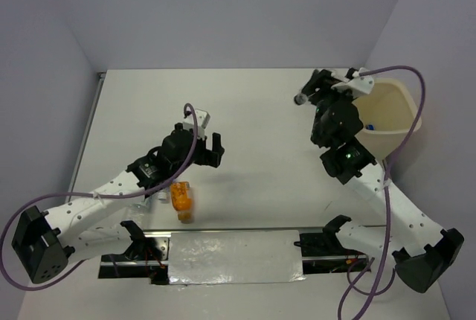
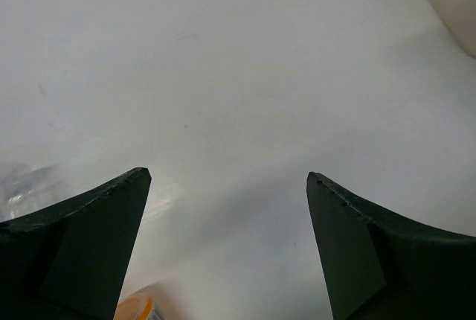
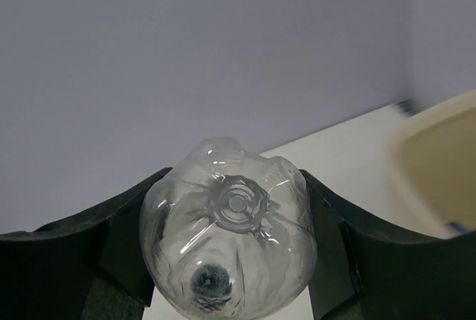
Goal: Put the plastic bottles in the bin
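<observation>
White bench (image 1: 253,119) under pale lilac walls fills the overhead view, with a shiny silver sheet (image 1: 234,255) along its near edge at 6 o'clock, between the arm bases. Just beyond it, toward 7 o'clock, a small orange plastic bottle (image 1: 181,199) lies on its side beside the left arm. Past that bottle the left end effector (image 2: 227,173) hovers above the bench, its jaws spread wide with nothing between them. Farther off at 2 o'clock, the right end effector (image 3: 234,175) is clamped on a clear plastic bottle (image 3: 229,245) whose moulded base faces the wrist camera. It is raised just beside the tall cream-beige plastic bin (image 1: 405,100) at the bench's right edge, and a small blue item (image 1: 370,126) shows inside the bin.
</observation>
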Robot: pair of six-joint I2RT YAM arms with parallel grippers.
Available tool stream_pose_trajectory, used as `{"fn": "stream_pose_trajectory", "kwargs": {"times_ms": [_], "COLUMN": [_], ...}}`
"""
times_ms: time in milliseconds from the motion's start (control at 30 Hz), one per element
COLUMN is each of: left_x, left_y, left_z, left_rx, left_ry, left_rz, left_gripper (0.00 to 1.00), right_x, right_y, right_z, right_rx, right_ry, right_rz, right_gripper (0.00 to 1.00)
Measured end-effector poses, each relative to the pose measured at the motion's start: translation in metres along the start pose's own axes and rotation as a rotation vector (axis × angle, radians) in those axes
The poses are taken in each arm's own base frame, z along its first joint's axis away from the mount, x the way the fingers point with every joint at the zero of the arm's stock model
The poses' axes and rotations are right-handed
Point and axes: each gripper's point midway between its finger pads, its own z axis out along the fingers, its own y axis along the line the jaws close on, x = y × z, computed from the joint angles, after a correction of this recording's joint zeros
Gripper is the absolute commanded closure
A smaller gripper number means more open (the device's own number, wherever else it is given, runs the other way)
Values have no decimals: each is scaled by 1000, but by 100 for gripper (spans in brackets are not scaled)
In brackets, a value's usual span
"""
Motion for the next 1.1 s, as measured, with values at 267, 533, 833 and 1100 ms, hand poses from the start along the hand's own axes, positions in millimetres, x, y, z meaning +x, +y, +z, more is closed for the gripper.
{"fn": "stream_pose_trajectory", "kwargs": {"times_ms": [267, 533, 833, 1100], "left_x": [23, 30, 46, 65], "left_y": [70, 90, 107, 105], "left_z": [11, -7, -28, -39], "left_rx": [-237, -346, -479, -491], "left_ry": [79, 57, 99, 171], "left_rz": [-122, -209, -304, -359], "left_gripper": [1, 1, 1, 1], "right_x": [-60, -61, -48, -62], "right_y": [-125, -186, -201, -184], "right_z": [33, 47, 52, 32], "right_rx": [590, 907, 1092, 1105], "right_ry": [-123, -86, -39, -17], "right_rz": [-361, -554, -696, -700], "right_gripper": [70, 45, 0, 0]}}
